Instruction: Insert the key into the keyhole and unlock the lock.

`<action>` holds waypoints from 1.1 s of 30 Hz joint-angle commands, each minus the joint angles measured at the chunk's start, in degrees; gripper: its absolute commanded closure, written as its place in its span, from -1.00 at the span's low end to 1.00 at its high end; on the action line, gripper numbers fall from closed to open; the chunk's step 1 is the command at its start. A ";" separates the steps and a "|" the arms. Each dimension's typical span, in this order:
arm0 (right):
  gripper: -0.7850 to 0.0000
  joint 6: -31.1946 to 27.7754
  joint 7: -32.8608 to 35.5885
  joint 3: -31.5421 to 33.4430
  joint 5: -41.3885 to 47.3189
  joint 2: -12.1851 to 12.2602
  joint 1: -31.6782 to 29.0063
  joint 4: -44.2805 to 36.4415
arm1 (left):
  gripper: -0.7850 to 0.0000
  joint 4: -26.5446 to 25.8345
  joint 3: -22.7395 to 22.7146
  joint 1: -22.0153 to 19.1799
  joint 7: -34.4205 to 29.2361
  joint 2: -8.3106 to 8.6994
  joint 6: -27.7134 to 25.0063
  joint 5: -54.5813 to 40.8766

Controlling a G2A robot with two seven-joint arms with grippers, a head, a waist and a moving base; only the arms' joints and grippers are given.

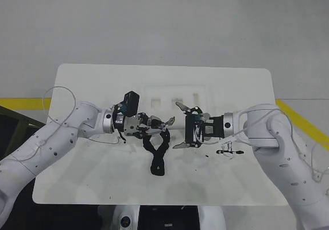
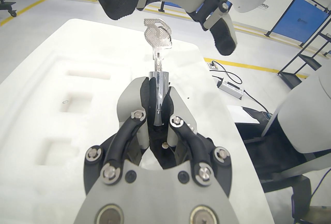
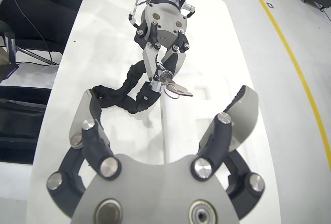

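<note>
While the lock is clamped in the L end effector, the key is seated in its keyhole.
In the top view both are held at frame centre over the table, w/ the black chain looped toward lower centre. The R end effector is spread wide apart just right of the key, not touching it.

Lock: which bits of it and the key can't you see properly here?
- Lock: left wrist view, most of it hidden between the shut jaws of the left gripper.
- Key tip: same view, sunk in the lock; turned or not, cannot tell.
- Key: top view, too small to make out.
- Chain: right wrist view, one bend behind the right gripper.
</note>
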 commanded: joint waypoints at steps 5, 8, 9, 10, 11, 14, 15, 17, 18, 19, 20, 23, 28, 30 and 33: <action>-0.71 0.91 -3.51 -0.21 -4.95 0.04 0.09 -0.25 | 1.00 -0.63 6.90 -4.87 -1.21 1.02 0.00 -4.81; -0.65 1.22 -4.58 -0.29 -6.33 0.12 0.07 -0.40 | 1.00 -1.19 8.88 -6.38 -0.60 1.31 0.00 -5.20; -0.47 1.34 -4.88 -0.27 -6.65 0.16 0.01 -0.47 | 1.00 -1.25 8.88 -6.43 -0.99 1.39 0.00 -5.00; -0.21 1.40 -5.13 -0.27 -6.97 0.20 -0.06 -0.71 | 1.00 -1.45 8.88 -6.33 -1.00 1.44 0.00 -5.28; 0.00 1.40 -5.44 -0.27 -7.23 0.25 -0.15 -1.02 | 1.00 -1.65 8.88 -6.26 -1.05 1.49 0.00 -5.49; 0.14 1.40 -6.18 -0.14 -7.98 0.40 -0.46 -1.69 | 1.00 -2.05 8.88 -6.21 -2.33 1.64 0.00 -5.59; 0.15 1.36 -6.34 -0.12 -8.23 0.45 -0.54 -1.82 | 1.00 -2.16 8.88 -6.16 -2.56 1.68 0.00 -5.83; 0.25 1.23 -6.54 -0.14 -8.63 0.55 -0.63 -1.95 | 1.00 -2.36 8.88 -6.11 -2.97 1.76 0.00 -6.19; 0.31 1.15 -6.60 -0.21 -8.78 0.60 -0.68 -1.95 | 1.00 -2.42 8.88 -6.12 -3.11 1.79 0.00 -6.32; 0.34 1.16 -6.70 -0.27 -8.88 0.63 -0.69 -1.92 | 1.00 -2.49 8.88 -6.12 -3.20 1.82 0.00 -6.47; 0.38 1.15 -6.73 -0.35 -9.01 0.67 -0.70 -1.87 | 1.00 -2.62 8.88 -6.10 -3.04 1.84 0.00 -6.70; 0.55 1.26 -7.16 -0.46 -9.09 0.76 -0.69 -1.70 | 1.00 -2.78 8.88 -6.07 -3.00 1.92 0.00 -6.75; 0.81 1.26 -7.97 -0.46 -8.86 0.94 -0.75 -1.60 | 1.00 -2.86 8.88 -6.07 -2.67 1.99 0.00 -6.66; 0.95 1.46 -8.03 -0.45 -8.15 1.01 -0.83 -1.38 | 1.00 -2.86 8.88 -6.09 -2.18 2.00 0.00 -6.48; 1.00 1.76 -7.42 -0.77 -5.98 1.08 -0.73 -0.94 | 1.00 -2.74 8.88 -6.15 -1.07 2.00 0.00 -5.63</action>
